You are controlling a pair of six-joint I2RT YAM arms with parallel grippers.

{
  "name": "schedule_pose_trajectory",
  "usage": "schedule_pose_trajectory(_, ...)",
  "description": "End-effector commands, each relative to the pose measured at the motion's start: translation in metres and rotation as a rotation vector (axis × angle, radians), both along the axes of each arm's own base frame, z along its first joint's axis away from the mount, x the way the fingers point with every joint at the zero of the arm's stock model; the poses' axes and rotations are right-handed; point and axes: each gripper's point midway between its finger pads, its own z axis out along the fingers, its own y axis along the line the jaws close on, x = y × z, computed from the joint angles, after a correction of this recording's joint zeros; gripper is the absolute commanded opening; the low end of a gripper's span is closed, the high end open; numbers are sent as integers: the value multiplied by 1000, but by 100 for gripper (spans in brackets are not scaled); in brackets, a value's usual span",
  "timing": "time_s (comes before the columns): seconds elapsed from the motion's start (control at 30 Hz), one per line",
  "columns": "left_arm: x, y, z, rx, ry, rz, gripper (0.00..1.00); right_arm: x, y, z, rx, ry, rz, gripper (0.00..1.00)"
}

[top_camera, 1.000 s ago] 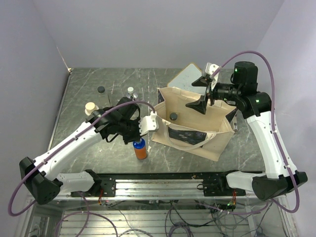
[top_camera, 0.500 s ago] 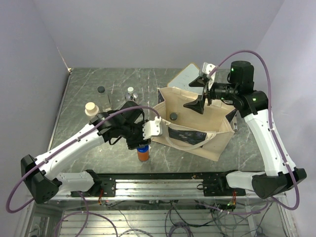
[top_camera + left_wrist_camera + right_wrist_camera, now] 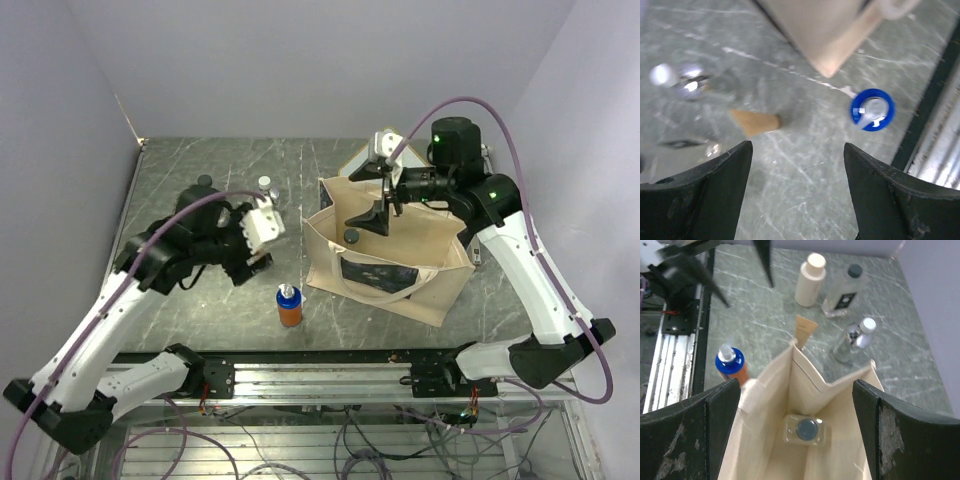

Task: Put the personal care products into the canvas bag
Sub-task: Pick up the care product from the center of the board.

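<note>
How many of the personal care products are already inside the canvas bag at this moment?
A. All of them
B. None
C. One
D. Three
C: the right wrist view shows only one clear container with a dark cap sitting at the bottom of the canvas bag. The orange bottle and the other products are outside it, on the table.
</note>
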Motion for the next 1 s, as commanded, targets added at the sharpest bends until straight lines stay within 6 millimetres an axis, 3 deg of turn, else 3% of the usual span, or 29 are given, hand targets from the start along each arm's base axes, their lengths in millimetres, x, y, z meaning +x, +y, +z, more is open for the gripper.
schedule_pose_trajectory(0.0, 37, 37, 54, -125, -141, 280, 84, -19, 25, 6, -17, -31, 79, 93)
schedule_pose_trajectory(0.1, 66, 72, 81, -210, -171, 512, 84, -29, 46, -1, -53, -27, 111, 92)
schedule_pose_trajectory(0.2, 91, 118, 95, -279, -173, 758, 84, -38, 68, -13, -98, -14, 140, 91)
schedule_pose_trajectory(0.37, 102, 154, 104, -309, -206, 930, 84, -65, 107, -57, -224, -8, 184, 91)
schedule_pose_trajectory(0.53, 104, 155, 99, -307, -190, 932, 84, -83, 129, -109, -376, -26, 198, 91)
schedule_pose_trajectory(0.73, 107, 151, 100, -314, -179, 911, 84, -93, 134, -168, -559, -19, 197, 89)
schedule_pose_trajectory(0.97, 106, 143, 96, -329, -164, 866, 83, -93, 129, -201, -636, 8, 203, 84)
